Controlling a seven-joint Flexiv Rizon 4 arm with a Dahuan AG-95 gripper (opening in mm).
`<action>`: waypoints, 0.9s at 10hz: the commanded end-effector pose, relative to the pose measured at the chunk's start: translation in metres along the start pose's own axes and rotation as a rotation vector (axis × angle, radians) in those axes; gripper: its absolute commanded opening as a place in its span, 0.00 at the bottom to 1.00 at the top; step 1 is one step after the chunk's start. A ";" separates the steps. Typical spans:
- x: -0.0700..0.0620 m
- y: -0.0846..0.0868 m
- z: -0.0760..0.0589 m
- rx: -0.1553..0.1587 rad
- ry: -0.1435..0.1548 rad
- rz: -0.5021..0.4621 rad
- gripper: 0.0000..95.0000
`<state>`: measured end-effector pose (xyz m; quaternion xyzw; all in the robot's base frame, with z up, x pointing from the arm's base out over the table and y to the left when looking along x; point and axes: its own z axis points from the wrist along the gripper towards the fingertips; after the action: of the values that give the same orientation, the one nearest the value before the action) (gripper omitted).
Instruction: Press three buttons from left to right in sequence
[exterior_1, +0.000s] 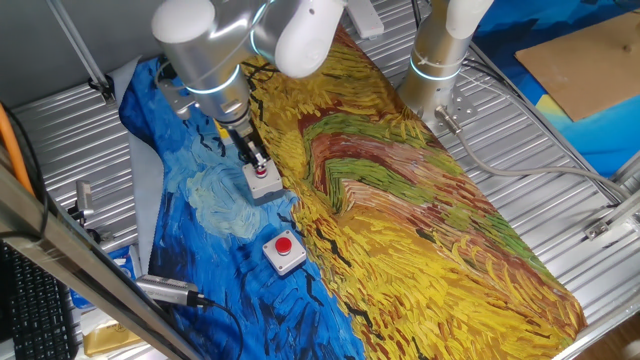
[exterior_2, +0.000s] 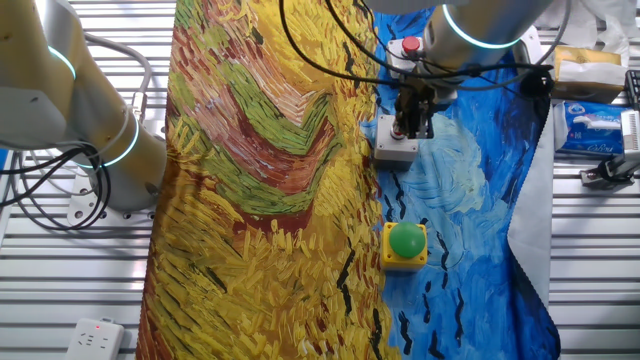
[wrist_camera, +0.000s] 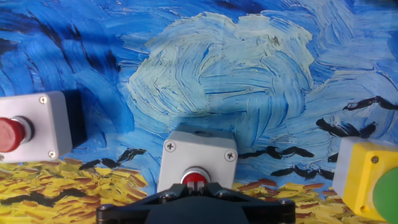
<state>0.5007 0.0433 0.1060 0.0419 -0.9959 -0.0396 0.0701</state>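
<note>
Desk (exterior_1: 560, 200) of ribbed metal, draped with a painted cloth (exterior_1: 400, 190), swirling blue on one half, yellow and green brushwork on the other. Three small square push-button boxes sit in a row along the seam where blue meets yellow. Middle one: red round cap on a light grey box (exterior_2: 394, 147), and the silver robot arm (exterior_1: 200, 50) stands directly over it. The end effector (exterior_1: 258, 163) points straight down onto this box; in one fixed view the dark fingertips (exterior_1: 261, 160) sit just above the red cap, not yet touching it so far as I can see. Whether the fingers are spread or pressed together I cannot tell: no gap shows in any view, and the hand view gives only the black underside of the tool across the bottom edge, with the red cap (wrist_camera: 195, 177) just above it. Second red-capped grey box (exterior_1: 284, 250) lies well apart on the blue, nearer the desk edge in that fixed view; in the hand view it sits at the left border. Green round cap on a yellow box (exterior_2: 405, 244) lies on the far side of the middle box, at the right border in the hand view. All three boxes sit flat and upright, apart from one another.
</note>
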 end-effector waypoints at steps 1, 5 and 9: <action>-0.002 0.000 0.000 0.000 0.004 -0.001 0.00; -0.004 0.000 0.010 0.003 0.008 0.003 0.00; -0.001 0.000 -0.007 -0.017 0.023 -0.004 0.00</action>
<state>0.5032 0.0432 0.1040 0.0439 -0.9949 -0.0482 0.0774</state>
